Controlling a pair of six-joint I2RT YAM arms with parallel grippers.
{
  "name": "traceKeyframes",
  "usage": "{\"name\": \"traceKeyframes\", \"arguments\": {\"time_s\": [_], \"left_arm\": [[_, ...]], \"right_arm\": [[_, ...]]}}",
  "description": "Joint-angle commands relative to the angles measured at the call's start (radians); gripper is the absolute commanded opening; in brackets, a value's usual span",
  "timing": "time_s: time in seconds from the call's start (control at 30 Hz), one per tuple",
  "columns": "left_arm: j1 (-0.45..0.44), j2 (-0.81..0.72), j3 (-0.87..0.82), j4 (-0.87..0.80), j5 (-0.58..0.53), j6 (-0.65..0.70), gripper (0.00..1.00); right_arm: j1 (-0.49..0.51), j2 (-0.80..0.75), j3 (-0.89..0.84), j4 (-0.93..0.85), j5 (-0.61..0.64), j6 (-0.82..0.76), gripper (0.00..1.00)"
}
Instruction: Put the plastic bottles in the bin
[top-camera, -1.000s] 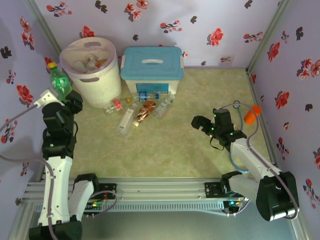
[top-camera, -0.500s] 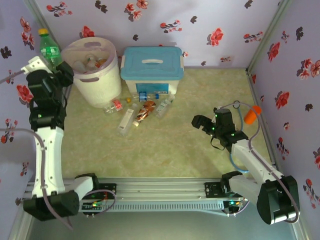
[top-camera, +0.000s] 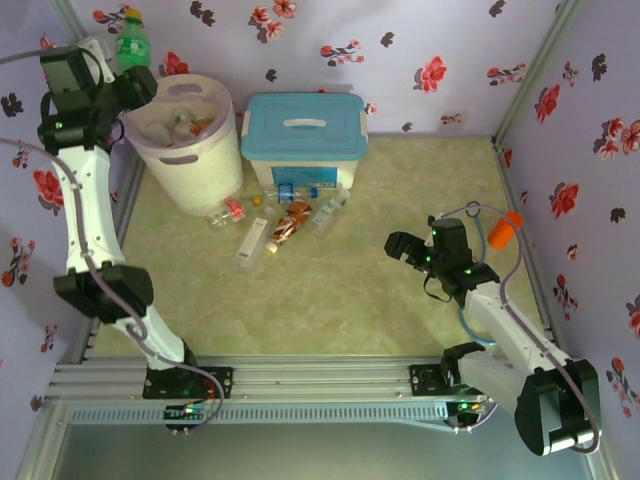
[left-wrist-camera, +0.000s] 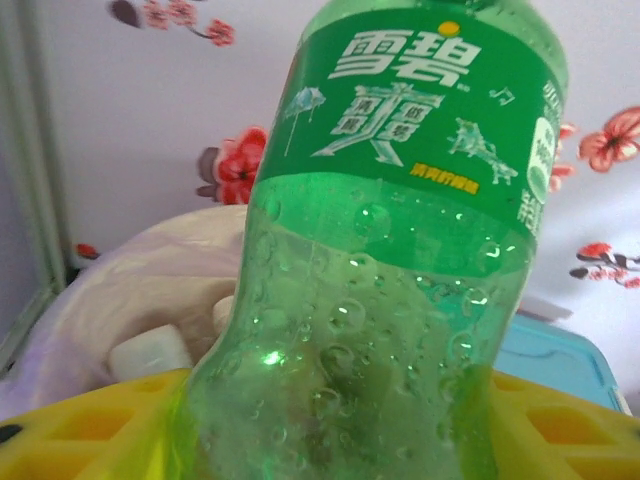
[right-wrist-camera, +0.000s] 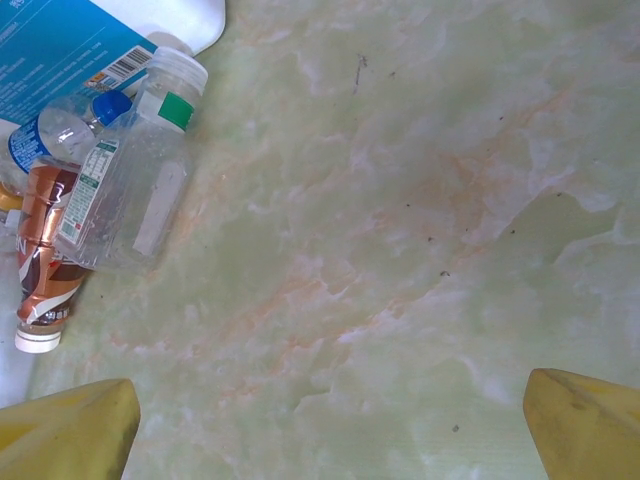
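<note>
The green bottle (left-wrist-camera: 400, 250) stands upright with its lower body clamped between the yellow fingers (left-wrist-camera: 90, 435) of the left gripper (top-camera: 128, 85), held high at the far left rim of the bin (top-camera: 195, 170), while the right gripper (top-camera: 405, 245) hovers with fingers spread apart over the table (right-wrist-camera: 400, 200), to the right of the loose bottles (top-camera: 275, 225).

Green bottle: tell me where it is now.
Top view, far left: the green bottle is in the left jaws, at the far-left rim of the white bin.

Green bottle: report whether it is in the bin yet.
Out: the left hand holds the green bottle raised beside the bin.
</note>
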Motion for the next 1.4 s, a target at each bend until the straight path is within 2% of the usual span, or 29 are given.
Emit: {"name": "traceKeyframes", "arguments": {"time_s": [0.0,0.17,0.4,0.6,0.67,0.73,0.83,0.93,1.13,1.37], "left_arm": [[0.003,0.104,0.168,-0.278,0.139,0.096,0.00],[0.003,0.224,0.306,-0.420,0.167,0.171,0.00],[0.003,0.262,0.221,-0.439,0.158,0.244,0.00],[0.004,0.294,0.200,-0.471,0.094,0.314,0.00],[0.002,0.294,0.189,-0.466,0.097,0.335,0.08],[-0.004,0.289,0.169,-0.452,0.104,0.355,0.24],[-0.005,0.290,0.162,-0.432,0.109,0.347,0.55],[-0.010,0.290,0.161,-0.413,0.108,0.340,0.73],[-0.016,0.280,0.162,-0.380,0.096,0.332,0.88],[-0.023,0.244,0.154,-0.360,0.057,0.331,0.91]], "right_arm": [[0.000,-0.019,-0.004,-0.014,0.027,-0.024,0.99],[0.000,-0.039,-0.015,-0.022,0.033,-0.028,0.99],[0.000,-0.049,-0.020,-0.028,0.038,-0.029,0.99],[0.000,-0.052,-0.020,-0.033,0.044,-0.028,0.99],[0.000,-0.050,-0.020,-0.029,0.043,-0.025,0.99],[0.000,-0.043,-0.020,-0.022,0.038,-0.021,0.99],[0.000,-0.037,-0.020,-0.018,0.035,-0.018,0.99],[-0.001,-0.036,-0.020,-0.018,0.035,-0.018,0.99],[-0.001,-0.035,-0.025,-0.015,0.037,-0.017,0.99],[0.000,-0.033,-0.029,-0.010,0.037,-0.017,0.99]]}}
